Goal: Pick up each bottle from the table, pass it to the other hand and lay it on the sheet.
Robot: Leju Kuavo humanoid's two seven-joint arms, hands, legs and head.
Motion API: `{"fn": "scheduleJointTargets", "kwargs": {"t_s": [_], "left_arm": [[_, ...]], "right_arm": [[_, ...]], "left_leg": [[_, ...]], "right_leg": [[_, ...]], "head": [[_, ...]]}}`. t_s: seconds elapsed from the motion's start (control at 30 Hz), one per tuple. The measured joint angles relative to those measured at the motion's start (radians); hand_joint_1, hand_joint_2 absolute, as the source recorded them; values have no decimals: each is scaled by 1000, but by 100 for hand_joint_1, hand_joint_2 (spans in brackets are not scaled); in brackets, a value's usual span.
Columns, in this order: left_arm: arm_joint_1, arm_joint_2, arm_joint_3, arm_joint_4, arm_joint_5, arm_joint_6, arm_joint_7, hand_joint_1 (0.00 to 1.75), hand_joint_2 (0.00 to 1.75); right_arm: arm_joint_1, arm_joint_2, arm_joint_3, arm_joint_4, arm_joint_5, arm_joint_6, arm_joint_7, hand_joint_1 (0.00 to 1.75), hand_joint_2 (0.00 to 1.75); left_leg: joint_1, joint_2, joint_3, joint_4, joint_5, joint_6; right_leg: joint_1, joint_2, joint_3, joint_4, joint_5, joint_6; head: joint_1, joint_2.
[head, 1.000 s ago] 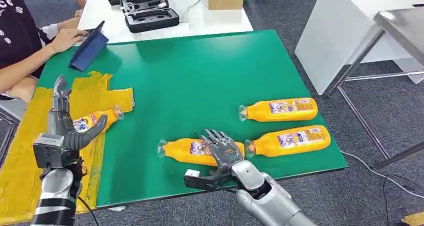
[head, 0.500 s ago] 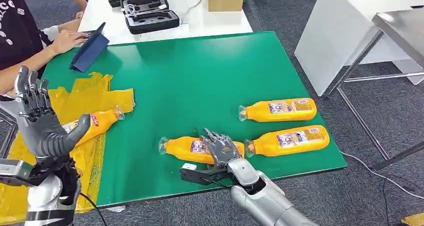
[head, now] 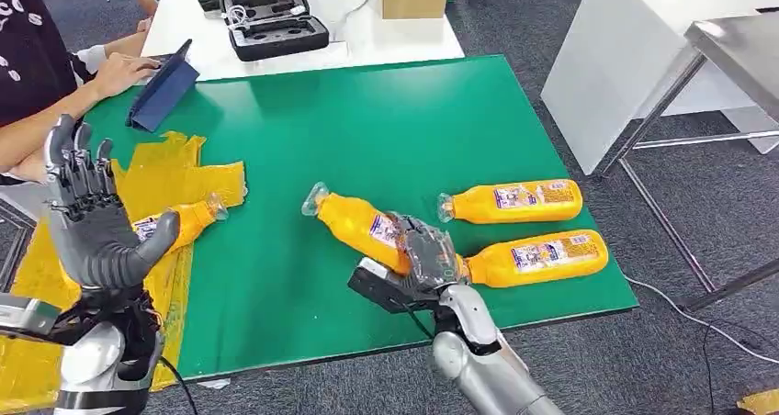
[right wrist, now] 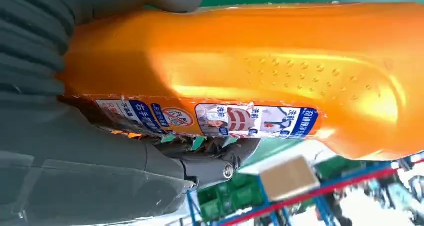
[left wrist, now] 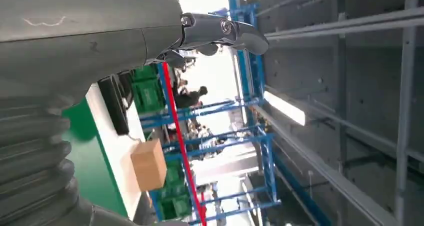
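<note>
orange plastic of the labelled detergent bottle (head: 363, 224) is partly hidden where the right hand (head: 424, 254) clasps its lower body, fingers (right wrist: 210, 151) wrapped round the label, neck tilted up and away over the green worktop (head: 367, 130). the right wrist view shows that label and dimpled side close up, while the head view shows the left hand (head: 92, 231) raised with fingers (head: 78, 162) spread and holding nothing, covering part of another orange bottle (head: 188, 220) lying on the crumpled yellow sheet (head: 170, 172). two more orange bottles (head: 514, 201) (head: 537, 256) lie on the worktop just beside the right hand.
</note>
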Motion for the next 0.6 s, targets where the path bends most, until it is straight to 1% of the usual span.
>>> {"fn": "scheduleJointTargets", "kwargs": {"t_s": [0.07, 0.13, 0.27, 0.37, 0.43, 0.6], "left_arm": [[0, 0, -11, 0, -2, -4, 9, 0, 175], [-3, 3, -30, 2, 16, -47, 60, 0, 175], [-33, 41, -105, 60, 84, -235, 227, 0, 175], [-79, 51, -171, 140, 148, -304, 283, 0, 175], [-117, 54, -213, 193, 201, -334, 309, 0, 175], [-176, 59, -280, 276, 259, -362, 333, 0, 175]], "right_arm": [[14, 5, -25, -27, -53, -46, -57, 175, 175], [29, 10, -52, -66, -128, -100, -137, 175, 175], [61, 14, -111, -175, -319, -171, -310, 175, 175], [77, 15, -143, -252, -403, -186, -401, 175, 175], [78, 16, -148, -278, -431, -180, -429, 175, 175], [75, 17, -148, -275, -476, -141, -443, 175, 175]], "left_leg": [[0, 0, -1, 0, 0, 0], [0, 0, -1, 0, 0, 0], [0, -1, -1, 0, 0, 0], [-1, -1, -1, 0, 0, 0], [-1, 0, -1, 0, 0, 0], [-1, 0, -1, 0, 0, 0]], "right_leg": [[0, 0, -1, 0, 0, 0], [0, 0, -1, 0, 0, 0], [0, 0, -1, 0, 0, 0], [0, 0, -1, 0, 1, 0], [0, 0, -1, 0, 1, 0], [0, 0, -1, 0, 1, 0]], "head": [[0, 0], [0, 0], [0, 0], [0, 0], [0, 0], [0, 0]]}}
